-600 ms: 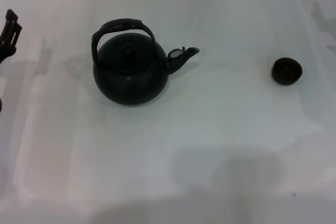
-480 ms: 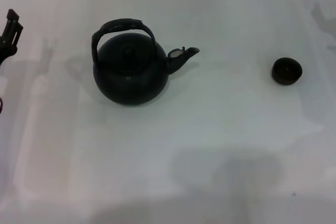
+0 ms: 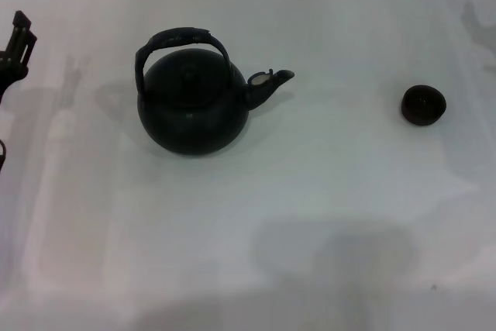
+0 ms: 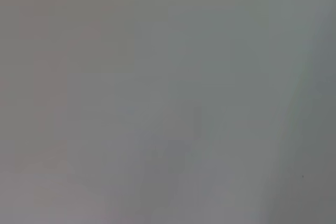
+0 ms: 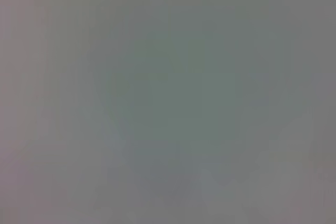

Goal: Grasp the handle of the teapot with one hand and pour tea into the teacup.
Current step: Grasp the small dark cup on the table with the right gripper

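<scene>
Two things matter: the teapot (image 3: 194, 102) stands upright on the white surface (image 3: 310, 215), its handle (image 3: 182, 39) arched over the lid, spout aimed at the teacup (image 3: 423, 105), which sits well apart from the pot on its spout side. My left tool (image 3: 15, 48) hangs well clear of the pot's far side, holding nothing; it is open. I should close on the hoop's thick top, centred. My right tool is barely visible, and both wrist views show only blank grey.
</scene>
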### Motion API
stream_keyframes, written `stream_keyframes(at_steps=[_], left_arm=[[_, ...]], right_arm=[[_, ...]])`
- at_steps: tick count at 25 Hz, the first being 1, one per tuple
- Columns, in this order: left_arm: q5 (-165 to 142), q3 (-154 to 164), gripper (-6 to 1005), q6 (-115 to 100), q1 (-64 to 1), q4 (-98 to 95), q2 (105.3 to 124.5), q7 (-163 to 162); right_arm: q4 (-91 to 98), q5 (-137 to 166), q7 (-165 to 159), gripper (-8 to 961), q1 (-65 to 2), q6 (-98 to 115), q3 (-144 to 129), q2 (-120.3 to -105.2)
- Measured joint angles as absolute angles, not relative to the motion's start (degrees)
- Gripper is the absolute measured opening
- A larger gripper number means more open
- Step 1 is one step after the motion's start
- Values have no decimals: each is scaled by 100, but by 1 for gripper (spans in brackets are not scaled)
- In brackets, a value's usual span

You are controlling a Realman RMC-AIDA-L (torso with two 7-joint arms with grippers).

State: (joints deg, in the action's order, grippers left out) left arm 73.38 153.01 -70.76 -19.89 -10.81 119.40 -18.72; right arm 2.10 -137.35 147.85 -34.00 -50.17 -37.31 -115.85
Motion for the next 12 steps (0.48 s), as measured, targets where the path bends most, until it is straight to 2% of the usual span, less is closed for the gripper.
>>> stream_keyframes(at_steps=[7, 10, 12], left_arm=[[7337, 15301, 756, -7080, -1992, -1081, 11935, -1872], [7331, 15301, 756, -7083, -1985, -1081, 11929, -1872], [7330, 15301, 756, -7084, -1977, -1081, 11928, -1872]], right_arm=[[976, -13134, 12977, 837, -3484, -4404, -4417, -11503], [1481, -12587, 11807, 836, -3473, -4144, -5028, -11400], [1806, -12141, 10927, 836, -3465, -4145, -5425, -11273]])
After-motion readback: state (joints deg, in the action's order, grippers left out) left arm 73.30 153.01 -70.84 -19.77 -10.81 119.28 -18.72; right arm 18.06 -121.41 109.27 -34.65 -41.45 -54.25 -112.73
